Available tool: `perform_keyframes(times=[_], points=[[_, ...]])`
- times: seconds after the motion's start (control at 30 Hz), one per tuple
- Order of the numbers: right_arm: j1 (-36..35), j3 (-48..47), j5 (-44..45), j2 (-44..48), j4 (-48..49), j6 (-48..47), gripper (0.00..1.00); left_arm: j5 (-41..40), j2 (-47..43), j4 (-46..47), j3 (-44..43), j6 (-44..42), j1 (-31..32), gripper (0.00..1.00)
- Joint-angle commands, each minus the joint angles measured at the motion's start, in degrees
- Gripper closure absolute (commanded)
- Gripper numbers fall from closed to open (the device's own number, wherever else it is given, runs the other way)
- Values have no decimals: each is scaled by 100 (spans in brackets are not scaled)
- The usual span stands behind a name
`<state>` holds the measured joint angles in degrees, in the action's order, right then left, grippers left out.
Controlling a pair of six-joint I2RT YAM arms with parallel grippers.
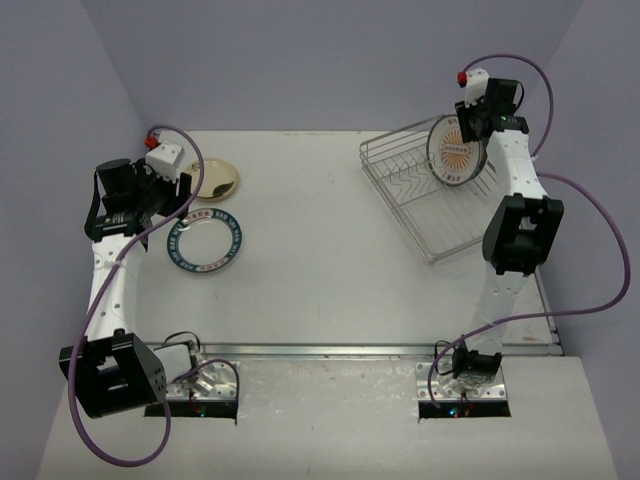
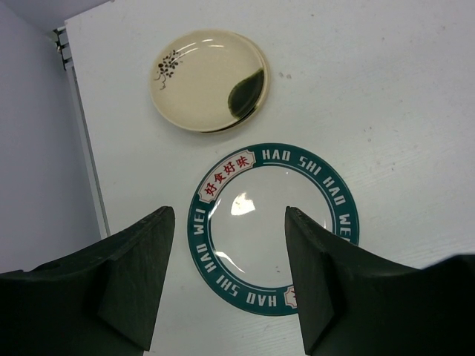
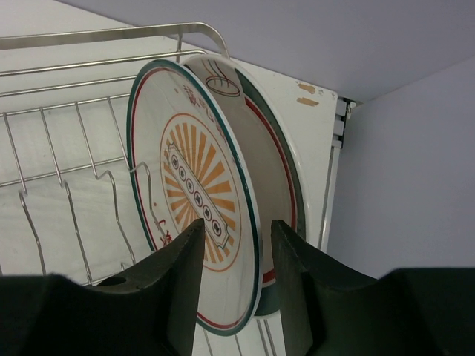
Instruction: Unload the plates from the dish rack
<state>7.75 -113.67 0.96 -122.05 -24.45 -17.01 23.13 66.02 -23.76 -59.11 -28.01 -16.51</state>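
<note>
Plates show in two places in the overhead view; a cream plate point(image 1: 215, 180) and a green-rimmed plate point(image 1: 205, 243) lie flat on the left of the white table point(image 1: 330, 280), close together but apart; the dish rack point(image 1: 420, 205) sits askew at the far right, with a sunburst plate point(image 1: 458, 150) standing on edge at its far end; the right gripper point(image 1: 472, 128) is at that plate's top edge, and the left gripper point(image 1: 168, 190) hangs just beside the two flat plates; no writing can be read from up here.

The left wrist view looks down on the same pair; the green-rimmed plate point(image 2: 273, 228) carries white letters "HAO SHI HAO WEI" around its rim and red Chinese characters on a white panel; the cream plate point(image 2: 210, 80) bears a small dark flower sprig and a dark green blot; the left gripper point(image 2: 230, 274) is partly open and empty above the lettered plate.

The right wrist view shows what the overhead one does not: two plates stand upright in the dish rack point(image 3: 96, 33), one against the other; the sunburst plate point(image 3: 197, 193) is in front, with orange rays, a green and red rim and a slanted band of small round marks too small to read; a rear plate point(image 3: 286, 174) with a red and green rim leans behind it; the right gripper point(image 3: 237, 259) straddles the front plate's edge, jaws fairly narrow; whether they pinch it I cannot tell.
</note>
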Motion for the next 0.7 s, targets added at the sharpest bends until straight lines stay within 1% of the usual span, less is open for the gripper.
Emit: perform_keyframes(times=[0.0, 0.13, 0.17, 0.2, 0.23, 0.33, 0.37, 0.4, 0.47, 0.63, 0.67], points=[[7, 11, -60, -216, 203, -133, 59, 94, 25, 162, -74, 50, 60, 41], [16, 18, -60, -293, 221, -145, 60, 97, 25, 150, -92, 68, 67, 41], [17, 52, -60, -291, 221, -146, 61, 104, 25, 143, -92, 69, 61, 41], [24, 92, -60, -282, 221, -153, 65, 104, 24, 143, -92, 77, 59, 41], [16, 107, -60, -267, 221, -153, 72, 104, 17, 143, -92, 85, 52, 41], [16, 196, -60, -85, 239, -89, 88, 107, -1, 143, -100, 94, 54, 41], [16, 194, -60, -34, 239, -57, 95, 113, -3, 143, -101, 94, 58, 41], [16, 178, -60, 19, 228, -54, 96, 114, -10, 143, -103, 98, 52, 41], [7, 82, -61, 147, 99, -22, 100, 122, -10, 143, -118, 138, 52, 41], [-17, 2, -254, 577, 39, -48, 100, 157, -28, 143, -144, 182, 54, 41], [-31, -25, -262, 681, 37, -44, 100, 181, -32, 135, -156, 194, 56, 39]])
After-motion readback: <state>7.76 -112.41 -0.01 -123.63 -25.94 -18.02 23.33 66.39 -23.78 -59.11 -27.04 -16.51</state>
